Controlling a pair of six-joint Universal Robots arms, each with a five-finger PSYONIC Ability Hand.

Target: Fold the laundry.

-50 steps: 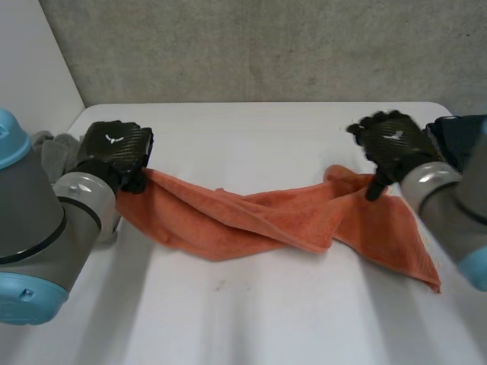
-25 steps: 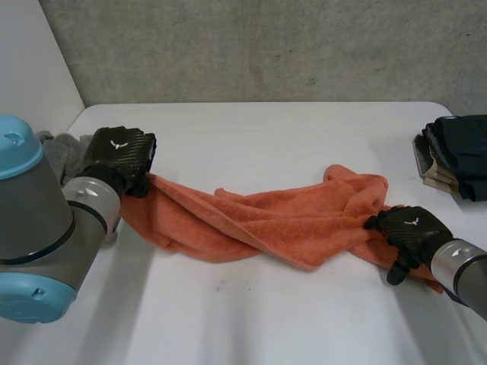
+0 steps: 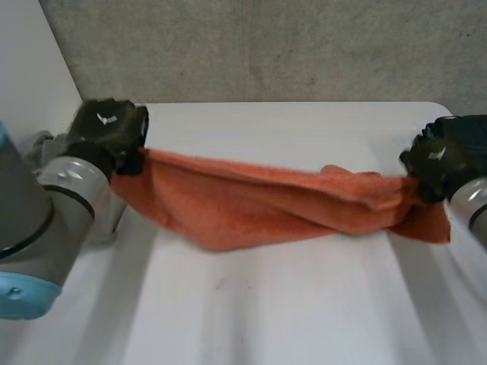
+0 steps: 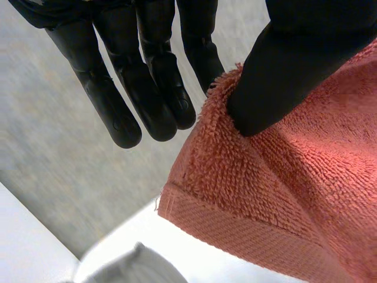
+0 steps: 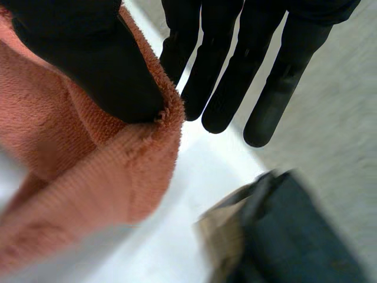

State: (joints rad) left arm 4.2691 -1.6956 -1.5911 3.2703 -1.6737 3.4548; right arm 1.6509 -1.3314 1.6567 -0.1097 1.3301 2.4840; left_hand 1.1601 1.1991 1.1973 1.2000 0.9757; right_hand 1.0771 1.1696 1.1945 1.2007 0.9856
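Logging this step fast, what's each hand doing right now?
Left hand: shut, pinching a corner of the orange towel.
Right hand: shut, pinching the orange towel at its opposite end.

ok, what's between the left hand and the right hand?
The orange towel, strung from hand to hand: the left hand pinches one end, the right hand the other. The head view shows it.

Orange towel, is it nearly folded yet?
Not yet. Already done, it seems: a dark folded pile sits beside the right hand. In hand: the left hand and right hand each pinch an end of the orange terry towel, stretched between them, its middle sagging onto the white table. Left: every fold, and a grey cloth waits by the left arm.
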